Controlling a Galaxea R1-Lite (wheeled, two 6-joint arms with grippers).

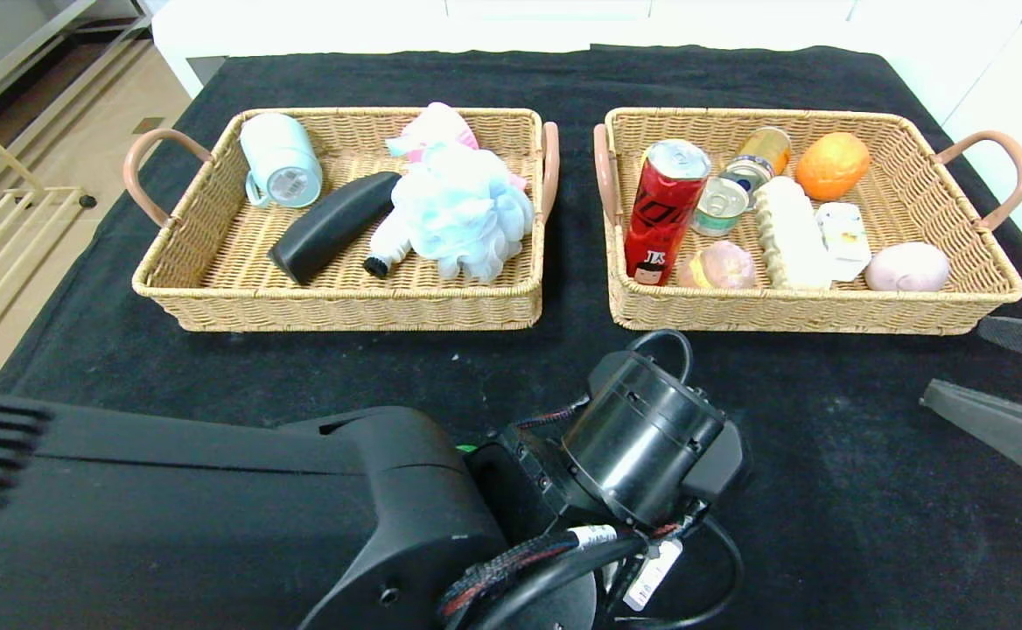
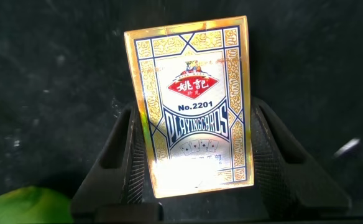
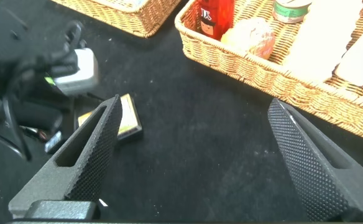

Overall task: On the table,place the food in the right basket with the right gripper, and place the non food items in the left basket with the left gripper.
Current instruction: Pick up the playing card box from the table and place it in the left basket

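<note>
A wide table (image 1: pixel 826 490) draped in black cloth held two shallow wicker trays side by side. The left basket (image 1: pixel 213 262) contained a light-blue bath pouf (image 1: pixel 463 210), a pale mug (image 1: pixel 281 162) lying on its side and a black bottle (image 1: pixel 332 226). The right basket (image 1: pixel 957 219) held a red soda can (image 1: pixel 664 210), a small white carton (image 1: pixel 843 238), a pale ridged loaf (image 1: pixel 791 232), an orange fruit (image 1: pixel 832 164) and some tins.

The left gripper (image 2: pixel 200 162) reached down to the cloth in front of the baskets, its wrist hiding its fingers in the head view. Its own camera showed the two fingers (image 2: pixel 116 162) set against the long edges of a playing-card box (image 2: pixel 194 106) (cream-yellow, with a red emblem), which lay flat on the cloth. A green fruit (image 2: pixel 26 208) showed at the edge of that view, just beside the gripper.

The right gripper (image 3: pixel 194 155) hovered over bare cloth near the front of the right basket, fingers spread wide and holding nothing.
</note>
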